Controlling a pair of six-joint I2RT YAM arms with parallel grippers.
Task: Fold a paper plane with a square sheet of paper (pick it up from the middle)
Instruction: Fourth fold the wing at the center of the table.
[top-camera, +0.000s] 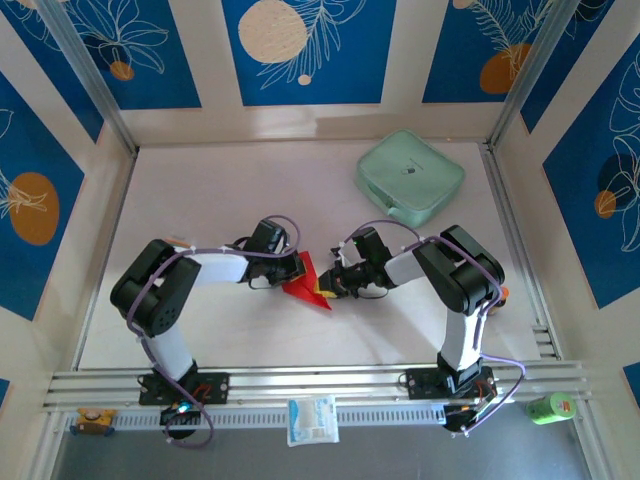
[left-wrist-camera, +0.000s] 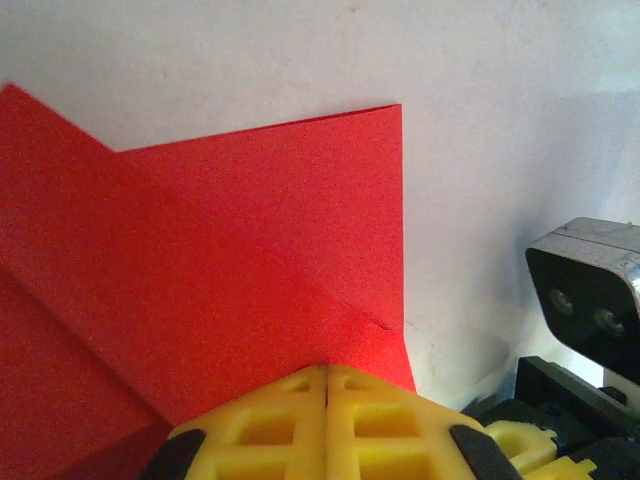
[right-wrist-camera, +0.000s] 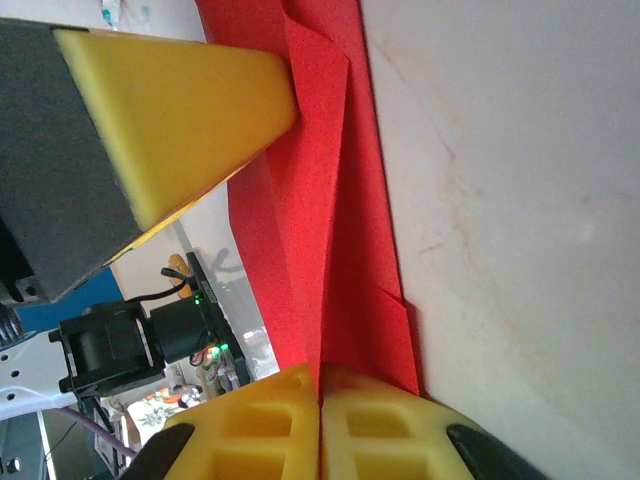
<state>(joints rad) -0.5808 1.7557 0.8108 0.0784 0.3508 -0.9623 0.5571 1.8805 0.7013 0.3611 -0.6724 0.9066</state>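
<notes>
The square sheet of paper (top-camera: 306, 285) is bright red and lies mid-table, folded into a pointed, plane-like wedge with layered flaps. From the left, my left gripper (top-camera: 295, 271) meets it. In the left wrist view the yellow fingers are shut together and the left gripper (left-wrist-camera: 327, 369) has its tips against the red paper (left-wrist-camera: 250, 250), with no paper seen between them. My right gripper (top-camera: 331, 283) comes in from the right. The right gripper (right-wrist-camera: 320, 375) is shut on a raised crease of the paper (right-wrist-camera: 350, 200), and the left arm's yellow finger (right-wrist-camera: 180, 110) touches the paper's far end.
A mint-green zip case (top-camera: 410, 178) lies at the back right of the white table (top-camera: 200, 190). A small white packet (top-camera: 312, 420) and a green object (top-camera: 548, 408) sit below the front rail. Aluminium rails and patterned walls close in the sides.
</notes>
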